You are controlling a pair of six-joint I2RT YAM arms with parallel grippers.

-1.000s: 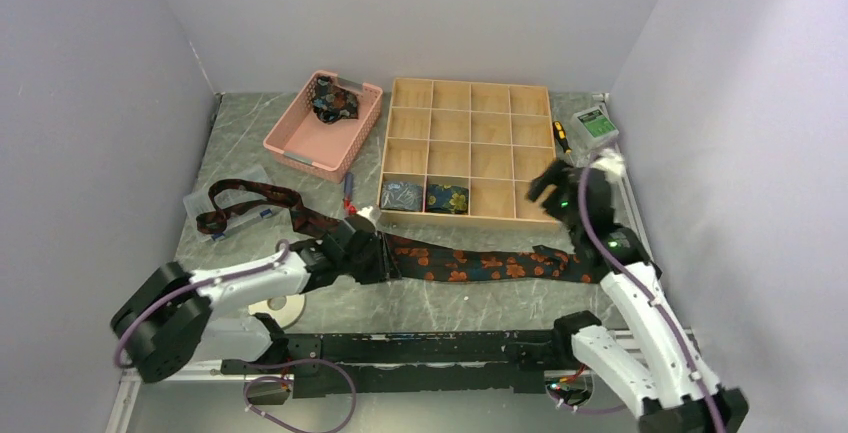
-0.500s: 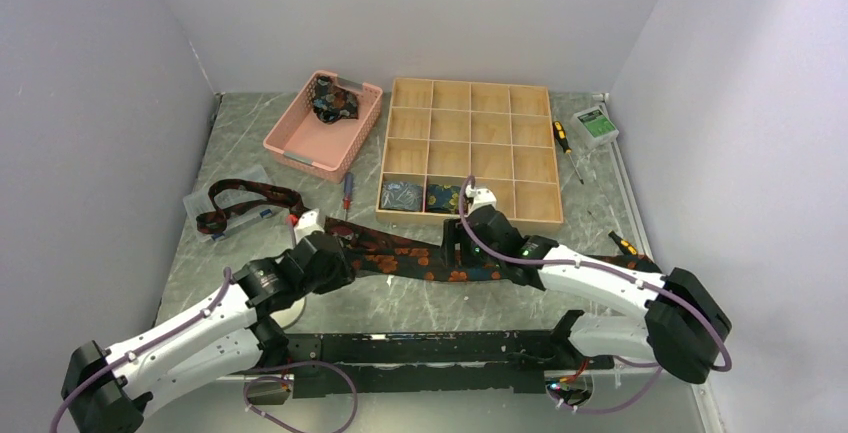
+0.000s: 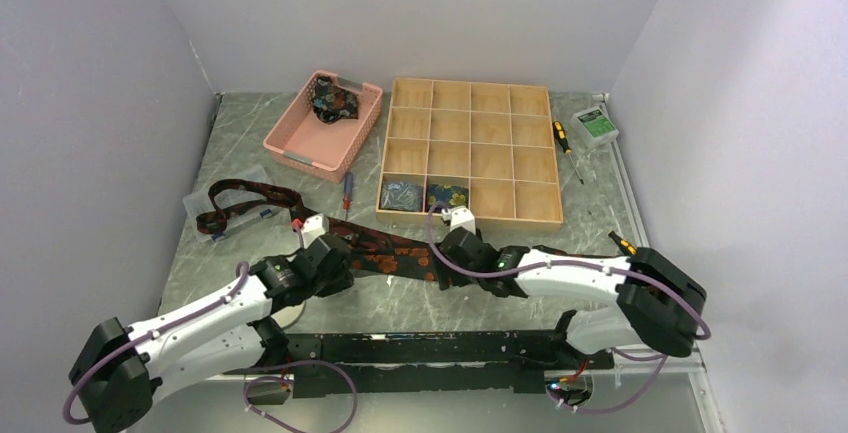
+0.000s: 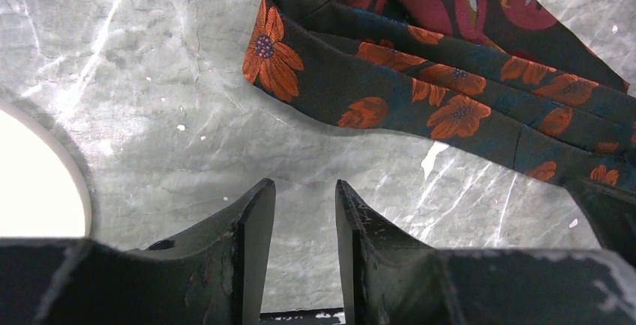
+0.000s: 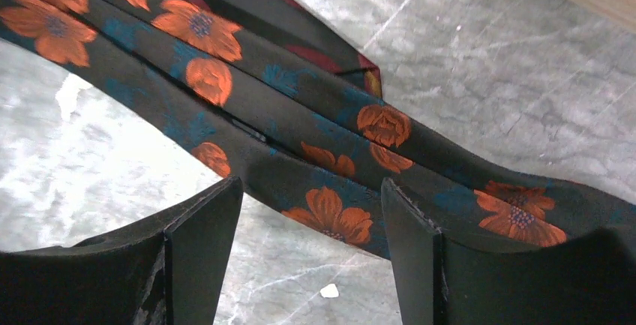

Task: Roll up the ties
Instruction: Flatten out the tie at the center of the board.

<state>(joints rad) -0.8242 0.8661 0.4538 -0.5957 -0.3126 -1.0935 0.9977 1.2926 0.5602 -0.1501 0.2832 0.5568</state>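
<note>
- Left wrist view puts the left end effector (image 4: 304, 186) over bare tabletop (image 4: 150, 115), its fingers a narrow gap apart and pinching nothing. The folded end of the orange-flowered tie (image 4: 420, 100) lies just ahead.
- Farther along, the right end effector (image 5: 311, 186) is spread wide, straddling the doubled strip and gripping nothing.
- From above, the tie lies across the tabletop in front of the tray (image 3: 520, 220), between both arms.
- Starting the roll likely calls for the left to nip the folded end squarely, both layers together, while the right pins the strip flat so the edges stay aligned. A skewed first turn would probably cone.
- Tray: a rolled tie (image 3: 403, 195) sits in the near row's leftmost compartment, with another beside it. The other compartments show bare wood.
- Basket (image 3: 290, 113): one bundled tie (image 3: 333, 105).
</note>
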